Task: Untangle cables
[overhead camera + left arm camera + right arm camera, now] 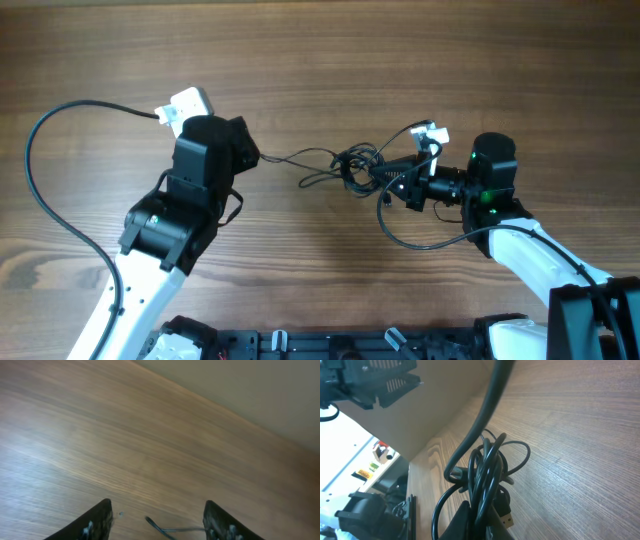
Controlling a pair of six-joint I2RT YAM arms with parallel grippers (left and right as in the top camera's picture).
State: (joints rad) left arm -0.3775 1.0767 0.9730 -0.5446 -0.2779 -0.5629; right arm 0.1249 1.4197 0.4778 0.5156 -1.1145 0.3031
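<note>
Right tool [383, 176] clamps cables [485, 480] amid open table [320, 60]

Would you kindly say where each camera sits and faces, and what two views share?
Overhead: above the table, facing down; left arm, right arm show.
Left wrist: on left arm, facing along the table; open left end effector shows.
Right wrist: on right arm, close over cables; right end effector barely shows.
Shared: overhead and right wrist show cables.

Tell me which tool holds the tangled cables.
The right tool, shut on the cables; the left tool stands open over one loose end.
</note>
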